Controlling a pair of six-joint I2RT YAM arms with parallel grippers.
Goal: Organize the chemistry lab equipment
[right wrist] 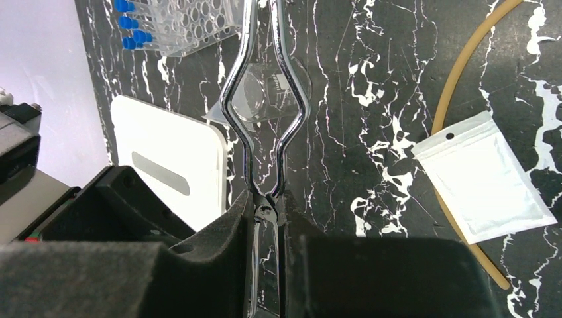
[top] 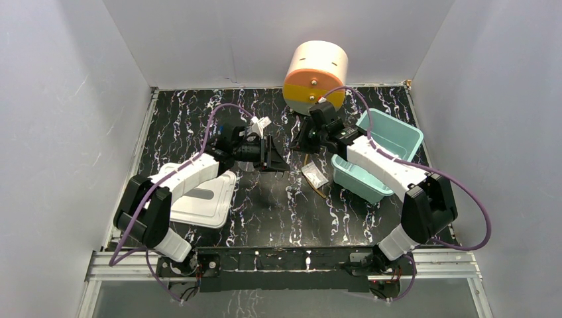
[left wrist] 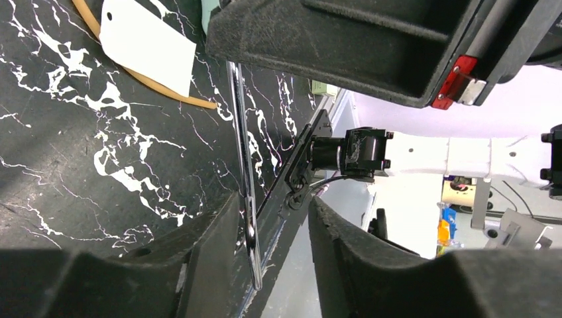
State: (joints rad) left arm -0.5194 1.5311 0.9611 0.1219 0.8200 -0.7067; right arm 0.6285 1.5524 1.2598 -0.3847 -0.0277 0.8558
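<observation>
Our right gripper [right wrist: 265, 228] clamps the metal tongs [right wrist: 265, 207]. Our left gripper [left wrist: 275, 212] stands apart around them, so we centre the steel, then squeeze gently.

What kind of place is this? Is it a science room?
It looks like a robot practice booth set up as a chemistry bench: blue-capped tubes in a rack, tan rubber tubing, and a left arm and right arm on a walled-in table.
</observation>
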